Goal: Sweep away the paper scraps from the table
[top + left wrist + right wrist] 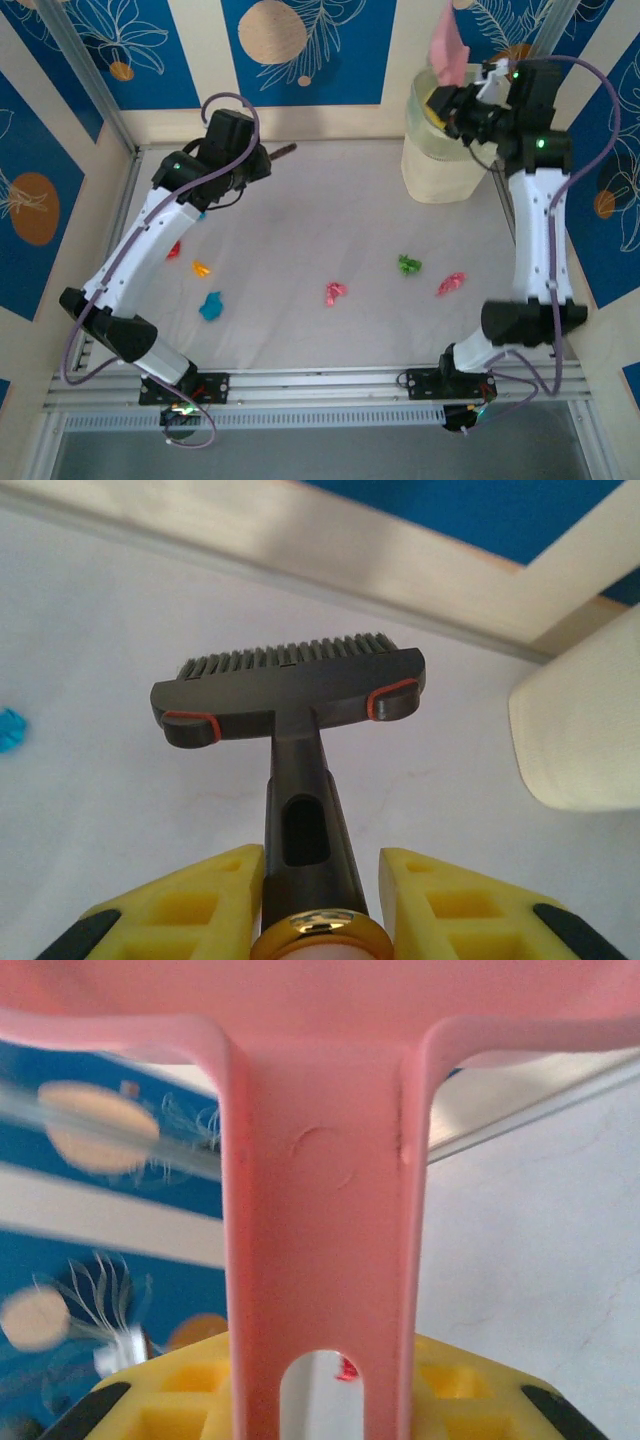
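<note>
Several paper scraps lie on the white table (pixel 300 220): red (pixel 173 250), orange (pixel 201 268) and blue (pixel 211 306) on the left, a pink-red one (pixel 335 292) in the middle, green (pixel 409 264) and pink (pixel 450 283) on the right. My left gripper (pixel 250 160) hovers at the back left, shut on the handle of a black brush (pixel 290 685), its bristles pointing away; a blue scrap (pixel 10 728) lies left of it. My right gripper (pixel 457 105) is shut on the handle of the pink dustpan (pixel 320 1210), held tilted up over the cream bin (pixel 440 160).
The cream bin (pixel 580 730) stands at the back right of the table. Aluminium rails (pixel 300 385) edge the front, and patterned blue-and-cream walls close the back and sides. Both arm bases sit on the front rail.
</note>
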Controlling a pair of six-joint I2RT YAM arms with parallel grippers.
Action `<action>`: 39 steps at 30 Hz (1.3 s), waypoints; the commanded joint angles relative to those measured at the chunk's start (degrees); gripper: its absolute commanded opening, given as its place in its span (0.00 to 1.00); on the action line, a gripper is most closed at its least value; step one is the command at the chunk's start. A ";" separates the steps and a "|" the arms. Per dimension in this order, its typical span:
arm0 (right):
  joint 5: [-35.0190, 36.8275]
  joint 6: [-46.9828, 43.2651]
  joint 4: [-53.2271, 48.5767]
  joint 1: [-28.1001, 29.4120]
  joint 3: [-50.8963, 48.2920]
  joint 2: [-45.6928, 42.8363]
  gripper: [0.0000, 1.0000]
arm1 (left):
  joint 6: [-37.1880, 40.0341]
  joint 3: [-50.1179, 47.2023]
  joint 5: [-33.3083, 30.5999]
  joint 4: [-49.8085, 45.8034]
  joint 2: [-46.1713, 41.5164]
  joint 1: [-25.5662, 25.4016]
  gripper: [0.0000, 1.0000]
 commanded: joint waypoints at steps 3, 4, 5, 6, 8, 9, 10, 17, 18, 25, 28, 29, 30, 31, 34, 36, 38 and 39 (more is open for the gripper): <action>14.71 -19.92 11.41 10.07 -18.03 -11.26 0.00 | 5.78 3.28 -9.99 -0.11 -1.58 2.13 0.00; 16.47 -21.94 12.44 12.32 -20.95 -12.50 0.00 | 5.80 3.66 -10.31 -0.47 -1.49 3.07 0.00; 17.73 -23.52 12.69 14.17 -23.11 -13.13 0.00 | 5.63 3.76 -10.37 -0.66 -1.45 3.82 0.00; 18.72 -25.24 12.48 15.87 -25.10 -13.36 0.00 | 5.45 3.75 -10.56 -0.81 -1.41 4.81 0.00; 20.85 -28.06 10.73 19.01 -27.48 -12.88 0.00 | 4.83 3.92 -10.74 -1.54 -1.00 6.60 0.00; 21.96 -29.49 9.86 20.73 -28.76 -12.30 0.00 | 4.49 3.97 -10.93 -2.01 -0.72 7.50 0.00; 23.14 -30.55 9.39 22.47 -30.32 -11.83 0.00 | 4.14 3.82 -11.38 -2.49 -0.54 8.37 0.00; 24.71 -34.11 5.51 34.95 -34.37 -3.86 0.00 | 2.47 0.20 -11.44 -5.48 0.06 16.10 0.00; 25.83 -35.66 4.03 37.50 -33.84 -1.61 0.00 | 1.88 -0.23 -10.49 -6.48 0.32 17.29 0.00; 35.32 -40.67 -1.53 49.74 -28.10 13.28 0.00 | -0.51 -5.90 -3.15 -7.30 0.83 23.16 0.00; 36.02 -41.32 -2.32 52.26 -25.10 18.39 0.00 | -0.95 -7.63 0.20 -6.99 0.88 25.23 0.00; 36.76 -41.44 -2.87 52.86 -23.82 19.94 0.00 | -0.82 -8.24 0.96 -6.66 0.82 25.56 0.00; 37.59 -41.46 -3.91 53.46 -22.19 21.81 0.00 | -0.82 -8.95 1.49 -6.35 0.71 25.87 0.00; 38.13 -41.46 -5.32 53.97 -20.89 23.07 0.00 | -0.90 -9.50 2.01 -6.10 0.63 26.03 0.00; 40.57 -42.09 -8.02 55.51 -17.82 27.32 0.00 | -0.69 -10.93 3.74 -5.54 1.07 26.57 0.00; 41.59 -42.52 -8.04 56.75 -17.66 28.69 0.00 | -0.36 -10.89 4.78 -5.54 1.81 27.08 0.00; 41.45 -42.19 -7.94 57.42 -17.54 29.59 0.00 | 0.31 -10.46 5.36 -5.30 2.57 27.52 0.00; 41.29 -41.92 -8.10 57.63 -17.45 30.00 0.00 | 0.62 -10.19 5.67 -5.24 3.00 27.83 0.00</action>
